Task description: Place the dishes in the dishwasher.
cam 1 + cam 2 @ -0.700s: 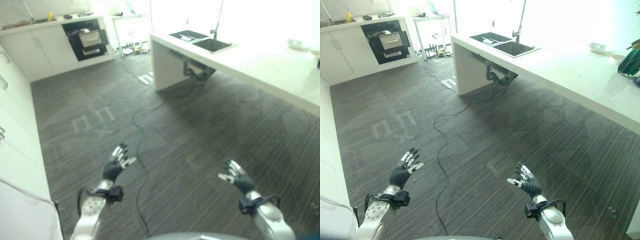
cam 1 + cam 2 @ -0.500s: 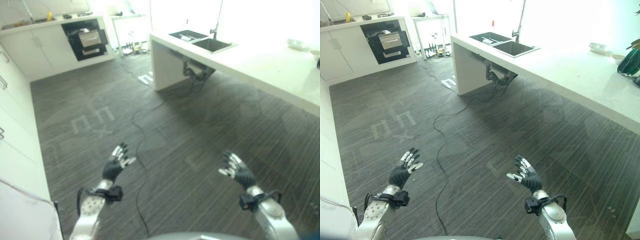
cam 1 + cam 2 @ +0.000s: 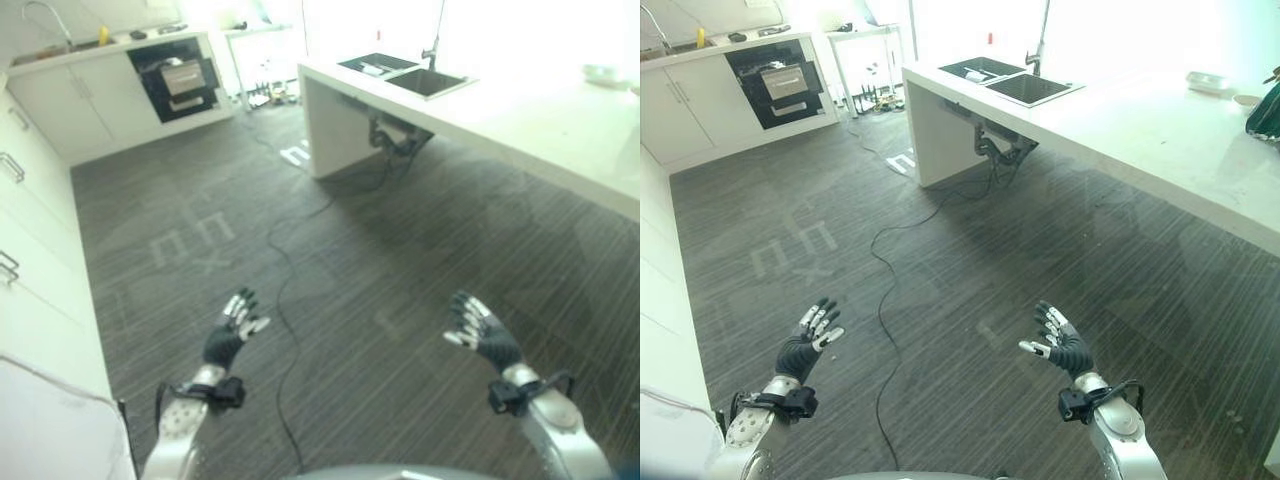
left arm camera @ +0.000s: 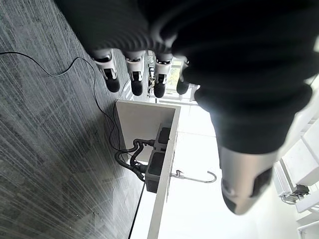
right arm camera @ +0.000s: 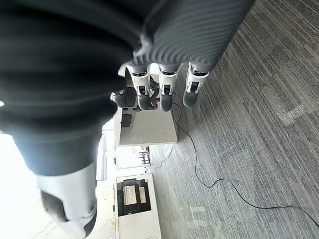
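— Looking for the dishwasher: where does it stand?

— At the far end of the room, the black dishwasher point(image 3: 783, 83) is built into the white cabinet run point(image 3: 680, 115) against the far wall, its front panel dark with a lighter rack or drawer showing in it. Whether its door is open I cannot tell.

— And the dishes?

— On the white kitchen island point(image 3: 1160, 140) to the right, a small white dish point(image 3: 1206, 82) and a bowl point(image 3: 1246, 100) sit near its far right edge, well apart from the dishwasher. A double sink point(image 3: 1011, 80) with a tall faucet point(image 3: 1043, 40) is set into the island's far end, with something pale lying in the farther basin.

— What about the hands?

— Both hover over the dark striped carpet point(image 3: 940, 260), holding nothing. The left hand point(image 3: 804, 345) is at the lower left, fingers straight and spread, thumb out to the side. The right hand point(image 3: 1062, 342) is at the lower right, equally released, fingers extended. Each wrist view confirms straight fingers with floor beyond them.

— Anything between them?

— A thin black cable point(image 3: 885, 300) trails across the carpet from the island's base toward the near edge.
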`<state>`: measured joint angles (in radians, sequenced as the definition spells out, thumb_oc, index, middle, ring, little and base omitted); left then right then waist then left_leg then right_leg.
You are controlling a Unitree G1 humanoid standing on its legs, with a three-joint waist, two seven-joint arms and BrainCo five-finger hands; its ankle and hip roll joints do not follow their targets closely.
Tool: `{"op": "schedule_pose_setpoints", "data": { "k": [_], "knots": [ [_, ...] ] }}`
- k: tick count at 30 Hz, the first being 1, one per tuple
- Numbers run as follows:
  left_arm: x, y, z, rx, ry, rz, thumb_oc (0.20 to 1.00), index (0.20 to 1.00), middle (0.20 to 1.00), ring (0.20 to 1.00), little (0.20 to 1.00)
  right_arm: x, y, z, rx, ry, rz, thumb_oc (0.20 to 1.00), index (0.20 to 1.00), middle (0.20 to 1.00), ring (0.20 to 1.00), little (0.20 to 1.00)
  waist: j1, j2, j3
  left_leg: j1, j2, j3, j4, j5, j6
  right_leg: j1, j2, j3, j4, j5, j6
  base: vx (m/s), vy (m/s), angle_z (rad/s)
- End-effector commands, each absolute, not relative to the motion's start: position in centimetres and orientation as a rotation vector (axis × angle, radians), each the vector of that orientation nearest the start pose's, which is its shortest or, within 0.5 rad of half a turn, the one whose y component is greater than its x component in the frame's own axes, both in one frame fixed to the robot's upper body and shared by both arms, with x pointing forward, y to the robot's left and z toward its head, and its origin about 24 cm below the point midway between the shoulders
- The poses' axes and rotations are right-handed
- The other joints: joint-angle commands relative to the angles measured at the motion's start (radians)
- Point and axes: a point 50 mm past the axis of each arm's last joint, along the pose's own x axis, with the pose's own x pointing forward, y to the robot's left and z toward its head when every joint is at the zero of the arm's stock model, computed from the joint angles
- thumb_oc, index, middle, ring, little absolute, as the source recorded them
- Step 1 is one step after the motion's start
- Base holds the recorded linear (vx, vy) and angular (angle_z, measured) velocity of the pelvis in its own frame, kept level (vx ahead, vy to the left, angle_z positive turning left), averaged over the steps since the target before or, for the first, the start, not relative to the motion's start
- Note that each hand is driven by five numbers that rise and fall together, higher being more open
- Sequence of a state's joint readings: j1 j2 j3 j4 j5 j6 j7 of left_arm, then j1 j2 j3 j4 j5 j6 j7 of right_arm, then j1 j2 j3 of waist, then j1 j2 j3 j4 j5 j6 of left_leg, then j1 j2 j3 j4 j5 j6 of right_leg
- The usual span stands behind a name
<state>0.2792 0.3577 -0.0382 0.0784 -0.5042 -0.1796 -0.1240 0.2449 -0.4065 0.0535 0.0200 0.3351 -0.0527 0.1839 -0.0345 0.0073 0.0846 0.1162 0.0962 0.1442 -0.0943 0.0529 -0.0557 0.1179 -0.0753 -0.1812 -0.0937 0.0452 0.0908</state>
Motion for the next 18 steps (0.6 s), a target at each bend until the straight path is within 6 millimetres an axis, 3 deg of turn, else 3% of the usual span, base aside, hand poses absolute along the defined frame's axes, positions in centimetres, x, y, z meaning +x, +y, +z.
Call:
{"op": "schedule_pose_setpoints", "data": {
  "k": [1,8,13,18],
  "knots": [
    [20.64,23.11,2.78,-0.134,-0.018,-0.047,1.0,1.0,1.0,1.0,1.0,21.67,-22.5,3.94,-0.067,0.039,0.152,1.0,1.0,1.0,1.0,1.0,0.008,-0.016,0.019,0.026,0.005,0.02,0.007,-0.045,-0.022,0.038,0.014,-0.056,0.006,-0.037,0.003,-0.02,0.057,0.06],
    [20.95,23.24,3.13,-0.127,-0.034,-0.056,1.0,1.0,1.0,1.0,1.0,21.54,-22.63,4.09,-0.064,0.025,0.127,1.0,1.0,1.0,1.0,1.0,0.012,-0.019,0.015,0.025,-0.01,0.003,0.007,-0.053,-0.013,0.039,0.003,-0.067,0.006,-0.034,0.009,-0.01,0.055,0.1],
    [21.18,23.35,3.29,-0.117,-0.035,-0.061,1.0,1.0,1.0,1.0,1.0,21.18,-22.79,3.99,-0.065,0.016,0.11,1.0,1.0,1.0,1.0,1.0,-0.006,-0.024,0.013,0.028,-0.012,0.035,0.007,-0.056,-0.008,0.037,0.004,-0.066,0.006,-0.029,0.012,0.0,-0.011,0.0],
    [20.89,23.93,3.22,-0.127,-0.03,-0.025,1.0,1.0,1.0,1.0,1.0,21.21,-22.78,4.67,-0.076,-0.006,0.137,1.0,1.0,1.0,1.0,1.0,-0.019,-0.022,0.026,0.059,-0.013,0.044,0.007,-0.064,-0.009,0.037,0.023,-0.03,0.006,-0.029,-0.001,0.05,-0.106,0.01]
  ]
}}
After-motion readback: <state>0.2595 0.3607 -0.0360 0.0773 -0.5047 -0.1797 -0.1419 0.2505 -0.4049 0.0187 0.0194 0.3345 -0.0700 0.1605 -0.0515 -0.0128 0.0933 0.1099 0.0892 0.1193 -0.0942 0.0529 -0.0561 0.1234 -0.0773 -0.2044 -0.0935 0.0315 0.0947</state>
